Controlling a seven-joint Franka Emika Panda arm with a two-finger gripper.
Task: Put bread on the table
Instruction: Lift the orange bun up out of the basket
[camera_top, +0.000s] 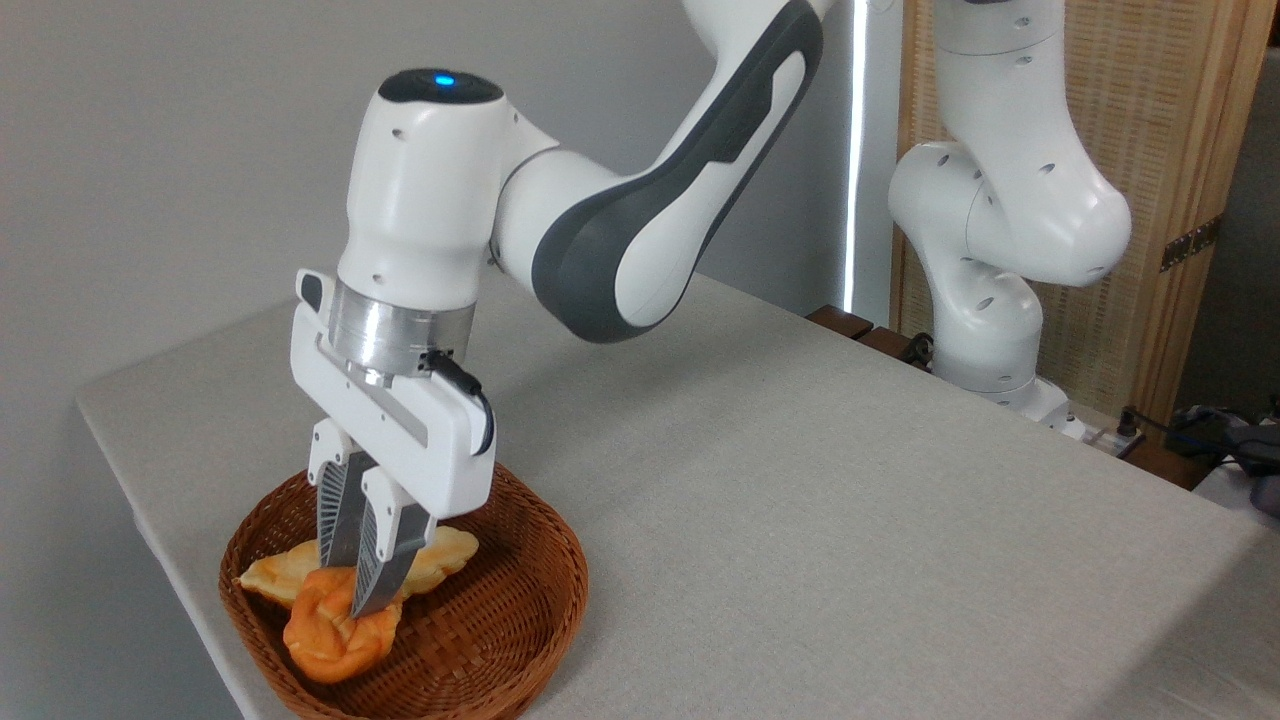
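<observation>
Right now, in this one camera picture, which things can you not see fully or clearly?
- Orange bun: its top is covered by the gripper shut on it.
- Pale loaf: its middle is behind the fingers and the bun.
- Basket: its near rim is cut off by the bottom edge.
- Table: the near part runs out of the bottom edge.
- Arm: its upper part is cut off by the top edge.

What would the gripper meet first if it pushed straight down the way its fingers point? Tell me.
The gripper is shut on the orange bun; straight below lies the wicker basket floor, probably.
</observation>
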